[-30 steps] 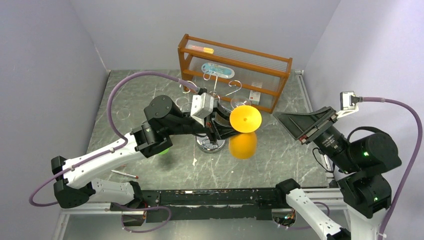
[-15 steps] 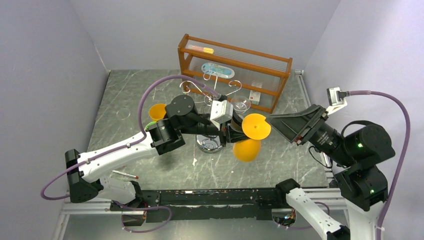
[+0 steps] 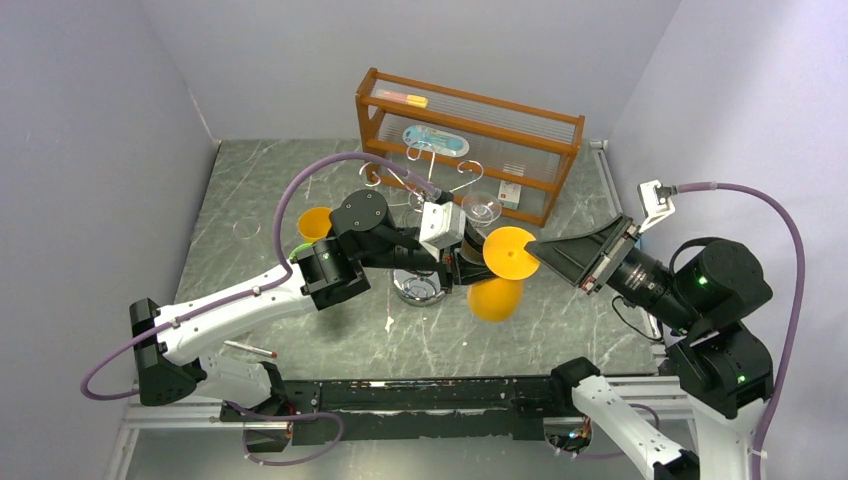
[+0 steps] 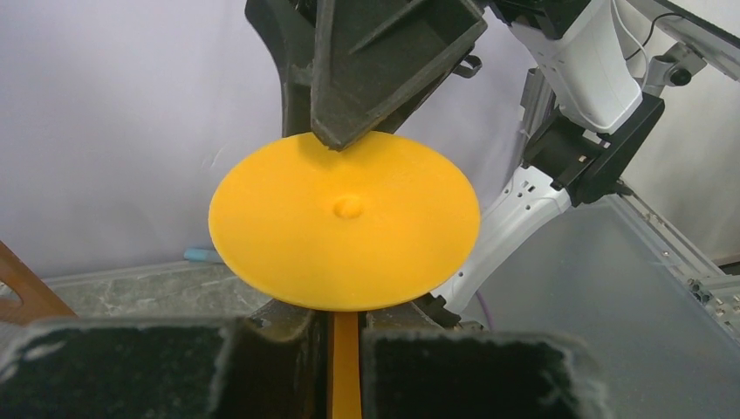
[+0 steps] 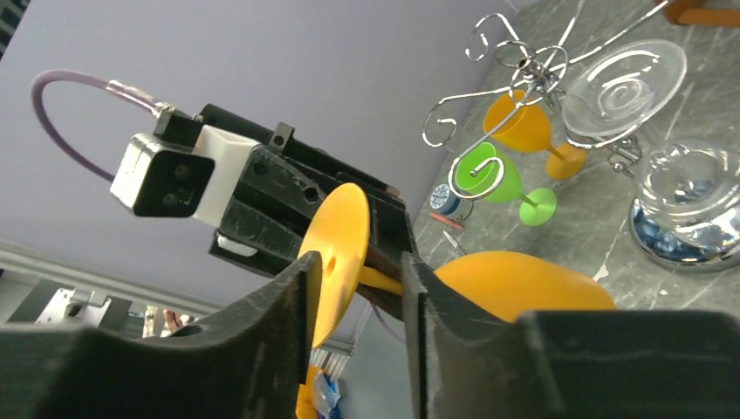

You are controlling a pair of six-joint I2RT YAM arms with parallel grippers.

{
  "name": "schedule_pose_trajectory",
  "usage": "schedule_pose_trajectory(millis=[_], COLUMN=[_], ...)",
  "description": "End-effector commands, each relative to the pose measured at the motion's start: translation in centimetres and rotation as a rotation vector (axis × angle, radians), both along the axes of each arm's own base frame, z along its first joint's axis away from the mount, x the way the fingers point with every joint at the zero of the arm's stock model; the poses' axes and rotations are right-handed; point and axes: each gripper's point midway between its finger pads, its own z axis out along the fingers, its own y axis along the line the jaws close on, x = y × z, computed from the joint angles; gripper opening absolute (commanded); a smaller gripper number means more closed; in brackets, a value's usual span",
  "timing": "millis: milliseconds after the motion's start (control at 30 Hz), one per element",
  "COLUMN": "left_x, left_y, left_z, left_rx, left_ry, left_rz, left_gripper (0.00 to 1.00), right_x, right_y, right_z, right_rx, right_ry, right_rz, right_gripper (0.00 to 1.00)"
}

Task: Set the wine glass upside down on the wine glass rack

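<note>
The table [image 3: 300, 190] is dark grey-green stone veined in white, shut in by plain lavender walls [image 3: 100, 100] on the left, the right and at the back. Near the front edge, well behind and to the left of the left gripper [image 3: 463, 263], lies a thin white pen with a red tip [image 3: 250, 348]. The wine glass rack [image 3: 418, 290] stands just beside that gripper on its left. Its shiny round base is on the stone and its curled chrome arms rise behind the wrist. A clear glass [image 3: 482, 208] hangs upside down from one arm. Beyond the rack from the right gripper [image 3: 545, 250], a small orange glass [image 5: 524, 127] and a green glass [image 5: 489, 175] sit on the table. Farthest off, against the back wall, is a brown wooden shelf unit [image 3: 540, 130].

The left arm reaches high over the table from the left, its wrist level. Its fingers are clamped on the stem of the orange wine glass [image 3: 510, 253], which is held off the rack and tilted. The flat foot faces the right gripper and the bowl hangs lower, toward the front. The right arm leans in from the right, its wrist pointing left. Its fingers [image 5: 301, 292] are parted, one on each side of the rim of the foot.
</note>
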Motion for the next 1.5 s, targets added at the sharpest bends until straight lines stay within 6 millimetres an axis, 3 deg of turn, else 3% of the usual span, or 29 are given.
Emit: schedule_pose_trajectory(millis=[0, 233, 333, 367, 467, 633, 833, 933, 1067, 1233, 1467], left_x=[-0.5, 0.2, 0.4, 0.5, 0.8, 0.9, 1.8, 2.6, 4.6, 7.3, 10.0], left_y=[0.4, -0.4, -0.6, -0.6, -0.2, 1.1, 3.5, 5.2, 8.5, 12.4, 18.0], left_z=[2.0, 0.5, 0.5, 0.5, 0.7, 1.2, 1.6, 1.7, 2.1, 2.3, 2.3], left_rx=[-0.057, -0.032, -0.029, -0.027, -0.03, -0.053, -0.075, -0.075, -0.097, -0.069, -0.073], left_ry=[-0.06, -0.047, -0.028, -0.017, 0.014, 0.051, 0.112, 0.144, 0.156, 0.178, 0.265], left_rz=[-0.006, 0.013, 0.019, 0.026, 0.053, 0.097, 0.207, 0.287, 0.467, 0.695, 0.975], left_gripper=[0.05, 0.05, 0.05, 0.09, 0.31, 0.6, 0.77, 0.84, 0.96, 0.96, 0.95], right_x=[-0.8, -0.9, -1.0, -0.9, -0.3, 0.2, 1.6, 3.7, 7.7, 12.7, 18.4], right_y=[0.7, 1.0, 1.1, 1.0, 0.0, -1.5, -3.7, -5.3, -6.0, -6.2, -4.1], right_z=[0.3, 0.7, 0.2, 0.0, 0.0, 0.4, 0.2, -0.2, -0.9, -1.4, -2.1], right_rx=[0.061, 0.135, 0.158, 0.164, 0.166, 0.176, 0.174, 0.158, 0.119, 0.051, 0.061], right_ry=[0.034, 0.093, 0.124, 0.135, 0.156, 0.173, 0.195, 0.171, 0.121, 0.052, 0.05], right_rz=[0.056, 0.07, 0.074, 0.062, -0.022, -0.135, -0.299, -0.428, -0.54, -0.638, -0.646], right_gripper=[0.38, 0.29, 0.06, 0.0, 0.0, 0.0, 0.0, 0.0, 0.0, 0.0, 0.0])
